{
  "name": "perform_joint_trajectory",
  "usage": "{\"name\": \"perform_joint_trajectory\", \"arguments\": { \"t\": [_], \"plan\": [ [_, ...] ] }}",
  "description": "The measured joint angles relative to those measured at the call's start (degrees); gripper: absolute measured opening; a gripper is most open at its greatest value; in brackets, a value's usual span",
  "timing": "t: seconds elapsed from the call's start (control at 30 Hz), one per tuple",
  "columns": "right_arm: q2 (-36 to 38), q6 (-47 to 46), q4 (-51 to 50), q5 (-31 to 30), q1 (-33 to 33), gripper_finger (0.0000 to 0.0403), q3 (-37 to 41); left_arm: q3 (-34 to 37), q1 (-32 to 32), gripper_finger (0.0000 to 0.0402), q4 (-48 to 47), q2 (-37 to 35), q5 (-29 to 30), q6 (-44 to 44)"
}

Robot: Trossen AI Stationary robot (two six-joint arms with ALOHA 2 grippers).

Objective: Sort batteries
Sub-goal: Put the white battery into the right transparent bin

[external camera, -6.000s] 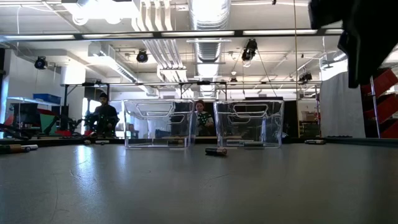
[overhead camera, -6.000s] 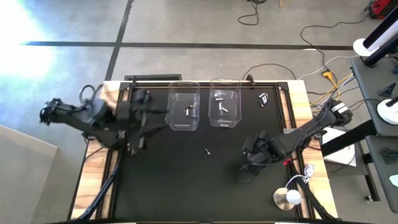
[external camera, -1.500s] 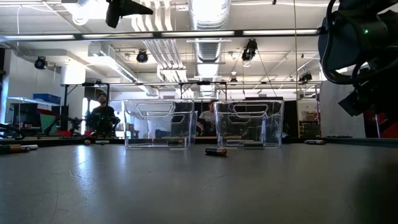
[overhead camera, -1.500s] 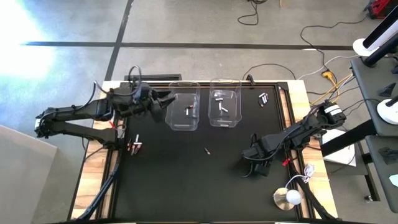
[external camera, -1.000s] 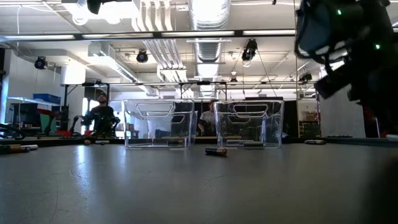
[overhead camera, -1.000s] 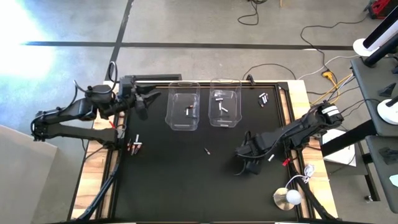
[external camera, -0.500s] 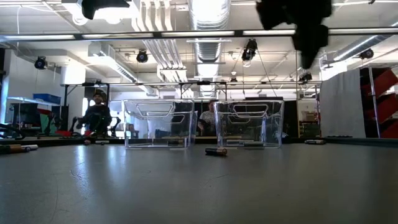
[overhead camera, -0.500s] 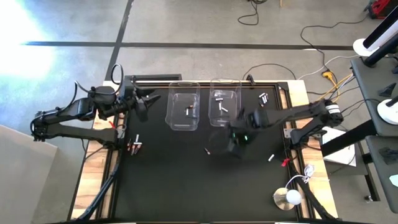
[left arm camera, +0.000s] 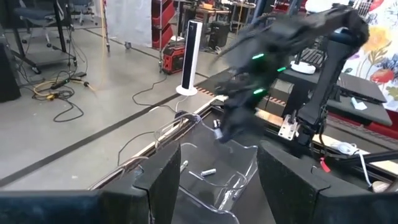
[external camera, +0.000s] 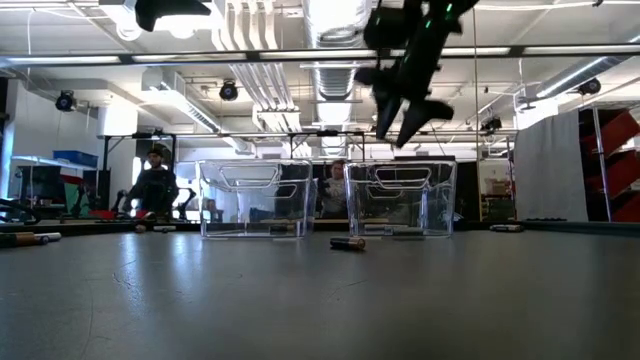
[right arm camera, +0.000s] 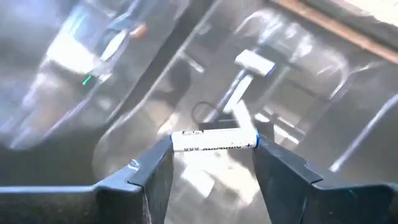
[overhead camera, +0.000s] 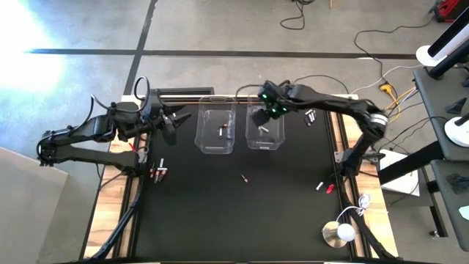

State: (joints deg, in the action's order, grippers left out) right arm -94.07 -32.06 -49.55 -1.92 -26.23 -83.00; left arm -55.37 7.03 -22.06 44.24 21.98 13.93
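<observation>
My right gripper [overhead camera: 268, 110] hangs above the right clear bin [overhead camera: 276, 141], shut on a white battery [right arm camera: 214, 140]; the low view shows the gripper [external camera: 402, 112] well over the bin's rim. That bin holds several white batteries [overhead camera: 261, 128]. The left clear bin [overhead camera: 206, 144] holds two batteries [overhead camera: 222, 132]. A dark battery [overhead camera: 244, 177] lies loose on the black mat in front of the bins. My left gripper [overhead camera: 173, 122] waits open, held high to the left of the left bin, nothing between its fingers [left arm camera: 166, 180]. My right gripper pinches the white battery by its two ends [right arm camera: 178, 142] between the tips of its two fingers [right arm camera: 155, 169], so the battery spans the gap. The fingers slant down from above. The battery sits level, lifted clear above the right bin.
More batteries lie at the mat's far right corner [overhead camera: 310, 115], near its right edge [overhead camera: 322, 186] and near its left edge [overhead camera: 159, 173]. People stand in the room beyond the table [external camera: 154, 185]. A round white thing [overhead camera: 339, 233] sits at the near right corner.
My right gripper has risen from the mat's near right part and swung toward the far edge and the left, ending above the right bin and turning as it went. My left gripper has come down and moved sideways.
</observation>
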Motion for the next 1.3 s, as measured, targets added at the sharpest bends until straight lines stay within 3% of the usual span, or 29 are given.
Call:
{"name": "perform_joint_trajectory", "arguments": {
  "t": [0.23,0.43,1.3],
  "plan": [
    [-13.6,1.5,1.4,0.5,-3.0,0.0194,-2.9,0.0,0.0,0.019,-0.1,-0.4,0.0,-1.5],
    [-18.8,0.9,1.7,0.0,-3.5,0.0191,-4.8,0.0,0.0,0.019,-2.9,-0.8,0.0,-1.1],
    [-21.2,4.4,1.5,0.4,-6.8,0.0201,-3.4,0.0,-0.1,0.019,-3.0,-6.5,-0.8,-1.2]
  ]
}}
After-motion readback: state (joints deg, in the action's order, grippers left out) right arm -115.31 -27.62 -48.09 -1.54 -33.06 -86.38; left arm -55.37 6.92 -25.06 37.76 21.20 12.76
